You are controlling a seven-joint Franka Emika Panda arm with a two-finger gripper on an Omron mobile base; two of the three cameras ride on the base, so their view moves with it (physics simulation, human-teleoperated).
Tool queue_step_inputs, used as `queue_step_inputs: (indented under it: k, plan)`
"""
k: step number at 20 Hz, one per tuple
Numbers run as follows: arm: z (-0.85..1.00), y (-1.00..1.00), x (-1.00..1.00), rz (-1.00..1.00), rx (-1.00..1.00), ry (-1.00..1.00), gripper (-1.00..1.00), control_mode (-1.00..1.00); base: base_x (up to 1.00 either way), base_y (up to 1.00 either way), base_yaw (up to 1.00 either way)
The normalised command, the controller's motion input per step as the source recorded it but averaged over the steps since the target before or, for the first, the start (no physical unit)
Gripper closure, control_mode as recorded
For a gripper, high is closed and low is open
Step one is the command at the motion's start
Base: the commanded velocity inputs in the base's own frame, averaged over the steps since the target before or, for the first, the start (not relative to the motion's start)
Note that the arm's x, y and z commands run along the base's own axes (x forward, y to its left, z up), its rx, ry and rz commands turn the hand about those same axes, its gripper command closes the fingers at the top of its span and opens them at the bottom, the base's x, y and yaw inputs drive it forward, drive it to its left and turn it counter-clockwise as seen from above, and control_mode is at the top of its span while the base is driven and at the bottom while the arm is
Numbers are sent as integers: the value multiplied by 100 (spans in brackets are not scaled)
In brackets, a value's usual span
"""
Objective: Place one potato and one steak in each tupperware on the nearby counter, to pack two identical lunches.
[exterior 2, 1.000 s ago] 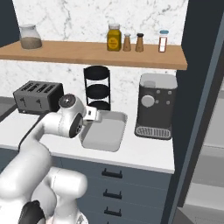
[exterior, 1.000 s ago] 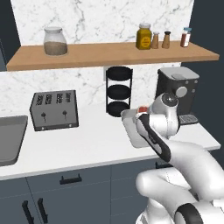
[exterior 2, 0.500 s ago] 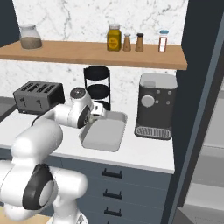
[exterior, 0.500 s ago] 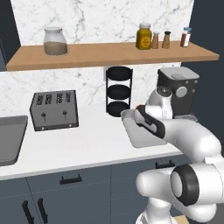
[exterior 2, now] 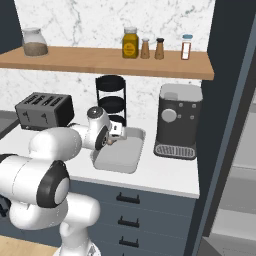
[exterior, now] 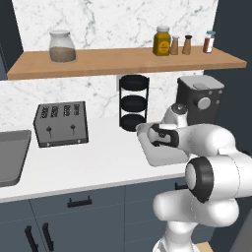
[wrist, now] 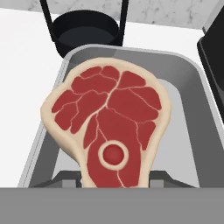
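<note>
A raw red steak (wrist: 107, 122) with a pale fat rim and a round bone hangs just above a grey tupperware (wrist: 188, 65). My gripper (wrist: 114, 179) is shut on the steak's lower end, and the meat hides most of its fingers. The tupperware (exterior: 165, 158) lies on the white counter (exterior: 88, 167) in front of the black rack. In the left base view my gripper (exterior: 148, 134) is over the tupperware's far left part. From the right it is my gripper (exterior 2: 118, 134) above the tupperware (exterior 2: 120, 159). The potato is out of view.
A black three-tier rack (exterior: 134, 102) stands right behind the tupperware. A dark coffee machine (exterior 2: 177, 120) is close on its right. A toaster (exterior: 61, 123) and a sink (exterior: 10, 155) lie to the left. A wooden shelf (exterior: 123, 60) with jars hangs overhead.
My arm's elbow has swung out and up. The hand with the steak has stayed over the tupperware, shifting slightly toward its rack side.
</note>
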Motion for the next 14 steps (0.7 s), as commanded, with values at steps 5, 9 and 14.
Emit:
queue_step_inputs:
  k: [5, 9, 14]
  plan:
    - [-25, -14, 25, 0, -2, 1, 100, -100, 0, 0, 0]
    - [-9, -32, 14, 1, 0, 0, 100, -100, 0, 0, 0]
    - [-32, -21, 28, 0, 0, 0, 100, -100, 0, 0, 0]
